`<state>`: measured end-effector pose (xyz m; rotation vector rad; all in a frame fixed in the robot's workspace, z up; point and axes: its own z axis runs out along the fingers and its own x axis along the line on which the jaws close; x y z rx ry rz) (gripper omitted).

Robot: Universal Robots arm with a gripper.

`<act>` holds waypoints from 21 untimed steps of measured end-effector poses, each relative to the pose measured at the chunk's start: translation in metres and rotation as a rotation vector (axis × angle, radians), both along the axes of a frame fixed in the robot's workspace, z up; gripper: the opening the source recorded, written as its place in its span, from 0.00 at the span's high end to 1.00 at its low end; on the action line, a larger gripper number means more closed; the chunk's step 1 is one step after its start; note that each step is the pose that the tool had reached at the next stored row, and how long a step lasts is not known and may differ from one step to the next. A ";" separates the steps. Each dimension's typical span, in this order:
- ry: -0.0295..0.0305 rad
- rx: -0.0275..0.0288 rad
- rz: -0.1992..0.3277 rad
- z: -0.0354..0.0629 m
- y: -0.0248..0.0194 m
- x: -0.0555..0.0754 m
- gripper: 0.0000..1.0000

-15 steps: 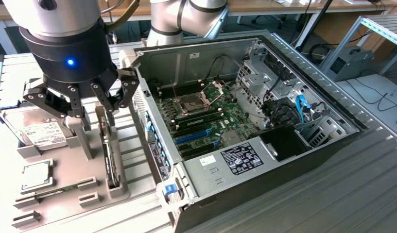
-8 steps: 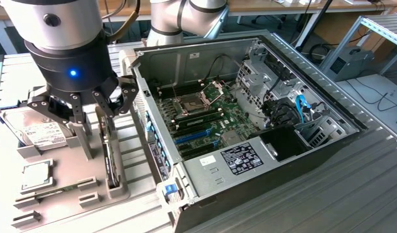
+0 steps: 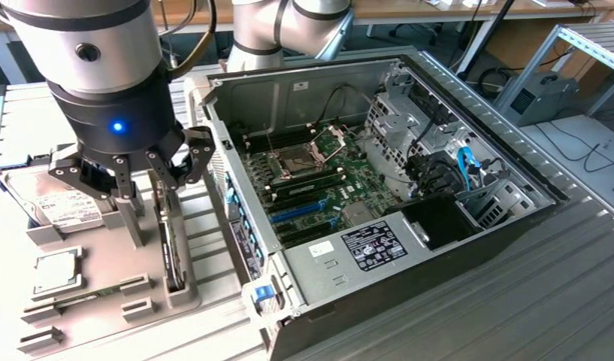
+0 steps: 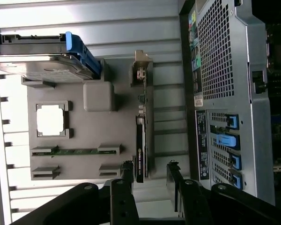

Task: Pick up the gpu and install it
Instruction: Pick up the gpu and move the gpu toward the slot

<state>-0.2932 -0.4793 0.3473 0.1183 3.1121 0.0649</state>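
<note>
Claw [image 3: 144, 192]: released, jaws part open, grasping nothing. It hangs over the grey parts tray [image 3: 101, 252], beside the open computer case [image 3: 286, 98]. In the wrist view the claw [image 4: 150, 176] straddles the near end of the gpu.

Gpu [image 3: 169, 248]: thin black card, standing on its long edge in a slot along the tray side nearest the case. In the wrist view the gpu [image 4: 140, 145] runs away from the fingers [image 4: 127, 174], its pale metal bracket at the far end. Whether a finger touches it cannot be told.

Hard drive [image 3: 58, 204]: silver, white label, in the tray away from the case.

Processor chip [image 3: 58, 269]: square, seated in a tray recess.

Memory stick [image 4: 75, 151]: narrow, green, lying in its tray holders.

Case interior: green motherboard [image 3: 327, 188] and labelled power supply [image 3: 372, 248].
</note>
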 end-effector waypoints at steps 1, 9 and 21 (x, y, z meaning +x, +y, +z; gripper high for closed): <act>0.0000 0.0000 0.000 -0.0014 0.0000 0.000 0.58; 0.0001 -0.0005 0.000 -0.0134 0.0020 -0.001 0.58; 0.0001 -0.0020 0.000 -0.0265 0.0068 -0.004 0.58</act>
